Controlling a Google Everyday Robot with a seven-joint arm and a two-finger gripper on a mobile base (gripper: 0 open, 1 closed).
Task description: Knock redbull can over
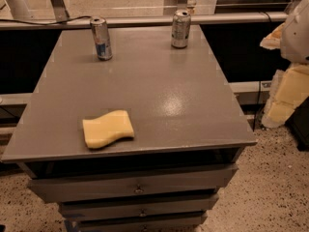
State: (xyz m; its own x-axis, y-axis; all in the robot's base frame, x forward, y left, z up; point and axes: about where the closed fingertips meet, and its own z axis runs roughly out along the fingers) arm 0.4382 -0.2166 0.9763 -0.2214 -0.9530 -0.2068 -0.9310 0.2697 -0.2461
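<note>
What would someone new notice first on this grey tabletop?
Probably the yellow sponge, lying flat near the front left of the grey table. Next, two upright cans at the back edge: the redbull can with blue panels on the left, and a plain silver can apart to its right. The end effector is partly in view at the right.

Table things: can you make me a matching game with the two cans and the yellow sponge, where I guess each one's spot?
Things:
1. redbull can
2. plain silver can
3. yellow sponge

Spots on the grey table:
A. lying near the front edge, left side
B. standing at the back, left
C. standing at the back, further right

Pairs: 1-B, 2-C, 3-A.

The gripper is partly in view at the right.
</note>
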